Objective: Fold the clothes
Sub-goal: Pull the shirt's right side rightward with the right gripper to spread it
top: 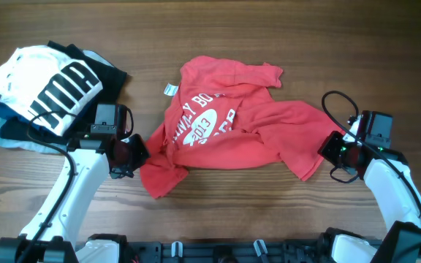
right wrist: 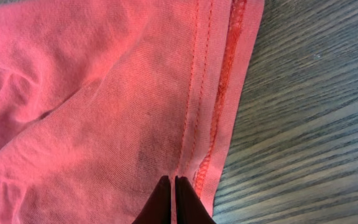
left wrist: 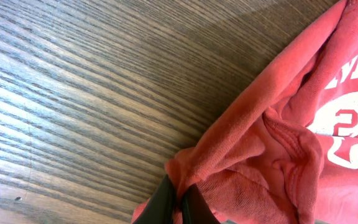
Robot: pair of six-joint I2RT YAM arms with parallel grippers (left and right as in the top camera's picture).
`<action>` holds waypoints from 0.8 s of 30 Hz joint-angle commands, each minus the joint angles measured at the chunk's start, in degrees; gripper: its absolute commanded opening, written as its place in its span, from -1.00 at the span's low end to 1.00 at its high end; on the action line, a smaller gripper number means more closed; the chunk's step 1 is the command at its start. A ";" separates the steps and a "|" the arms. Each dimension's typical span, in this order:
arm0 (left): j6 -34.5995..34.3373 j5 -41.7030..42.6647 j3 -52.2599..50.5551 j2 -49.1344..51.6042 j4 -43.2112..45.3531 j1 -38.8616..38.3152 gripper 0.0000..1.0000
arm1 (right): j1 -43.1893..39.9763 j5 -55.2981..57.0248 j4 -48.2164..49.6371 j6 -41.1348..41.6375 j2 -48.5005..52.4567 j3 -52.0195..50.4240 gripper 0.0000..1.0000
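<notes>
The clothes, a red T-shirt (top: pixel 232 135) with white lettering, lie crumpled in the middle of the table, with the small white neck tag (top: pixel 169 90) at the upper left. My left gripper (top: pixel 139 155) is at the shirt's lower-left corner. In the left wrist view it (left wrist: pixel 178 199) is shut on a bunched fold of the red fabric (left wrist: pixel 278 143). My right gripper (top: pixel 327 146) is at the shirt's right end. The right wrist view shows it (right wrist: pixel 173 186) shut on the stitched hem of the shirt (right wrist: pixel 104 93), with a thin line of cloth pinched between its black fingers.
A pile of other garments sits at the far left: a white one with bold black stripes (top: pixel 42 84) on top, a black one (top: pixel 108 69) behind it and a light blue one (top: pixel 6 135) underneath. Bare wooden table (top: pixel 386 58) surrounds the shirt.
</notes>
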 commanded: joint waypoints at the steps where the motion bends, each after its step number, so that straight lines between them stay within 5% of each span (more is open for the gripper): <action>1: 0.42 -0.74 0.42 -0.52 0.04 0.37 -0.92 | 0.24 -1.18 0.15 0.07 0.42 -0.31 -0.91; 6: 0.42 -0.74 0.42 -0.52 0.02 0.35 -0.92 | 0.24 -0.44 -0.04 0.17 0.42 -0.31 -0.91; 7: 0.42 -0.74 0.42 -0.52 0.02 0.35 -0.92 | 0.24 0.68 0.74 0.26 0.44 -0.31 -0.24; 8: 0.42 -0.74 0.42 -0.52 0.02 0.35 -0.91 | 0.24 1.18 1.84 0.20 0.44 -0.31 0.09; 17: 0.44 -0.76 0.42 -0.52 0.09 0.35 -0.87 | 0.24 1.90 8.87 1.92 6.67 -0.31 -0.02; 19: 0.44 -0.76 0.42 -0.52 0.11 0.35 -0.87 | 0.24 1.86 11.19 3.45 8.90 -0.31 -0.24; 21: 0.44 -0.76 0.42 -0.52 0.17 0.35 -0.87 | 0.24 1.38 12.44 3.45 9.79 -0.31 -0.82; 24: 0.44 -0.74 0.42 -0.52 0.20 0.35 -0.87 | 0.22 1.27 11.54 2.99 8.63 0.94 -0.91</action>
